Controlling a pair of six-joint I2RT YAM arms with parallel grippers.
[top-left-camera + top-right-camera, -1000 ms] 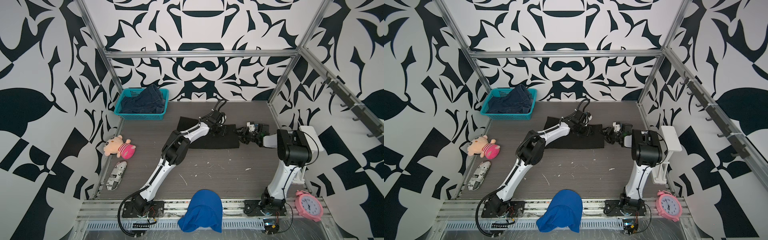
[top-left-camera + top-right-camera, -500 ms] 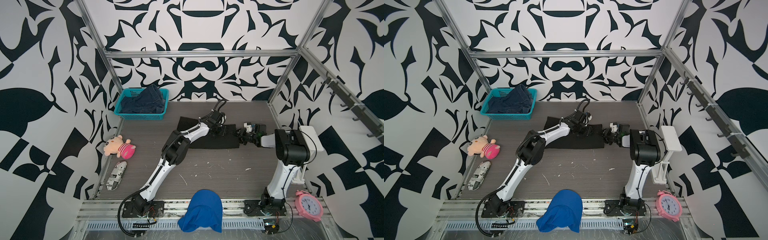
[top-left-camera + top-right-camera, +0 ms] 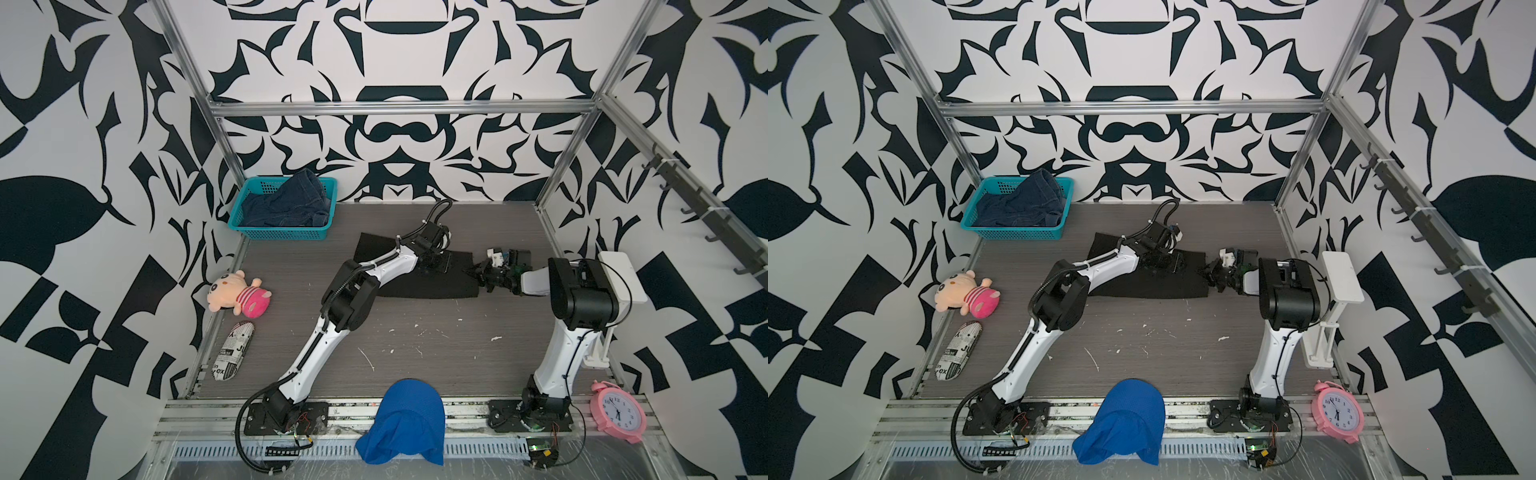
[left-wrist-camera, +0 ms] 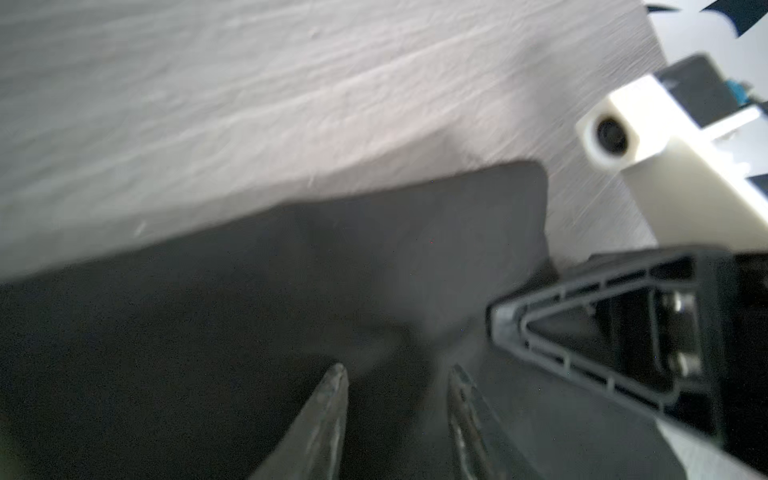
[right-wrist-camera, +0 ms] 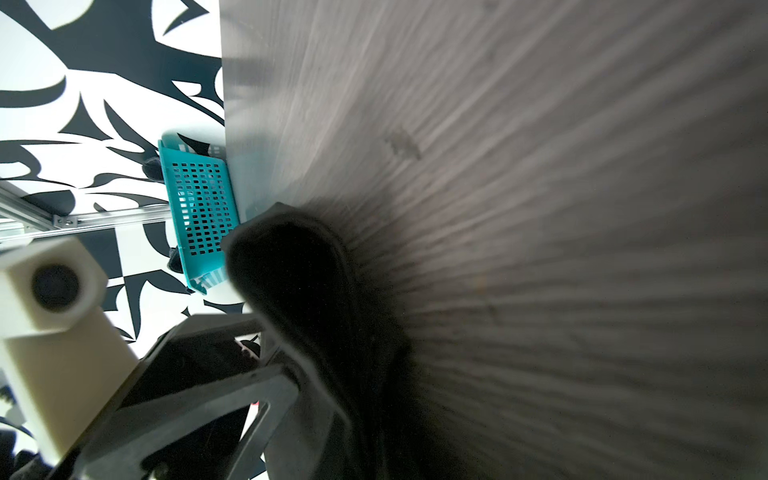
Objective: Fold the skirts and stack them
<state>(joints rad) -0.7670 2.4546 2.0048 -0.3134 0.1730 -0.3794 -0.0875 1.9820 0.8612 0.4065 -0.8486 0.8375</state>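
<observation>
Black skirt was pinched by the right gripper, jaws pressed together on its edge farthest from the basket. The left gripper hung over the cloth nearer the basket, jaws spread. The skirt lay flat near the basket, which held the denim skirt.

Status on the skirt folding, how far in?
Done: nothing folded or stacked. In hand: the black skirt lies spread out; the right gripper has its jaws shut on its edge, and the left gripper is open over it. Left: fold it, then the denim skirt, bunched in the basket. No third skirt in view.
</observation>
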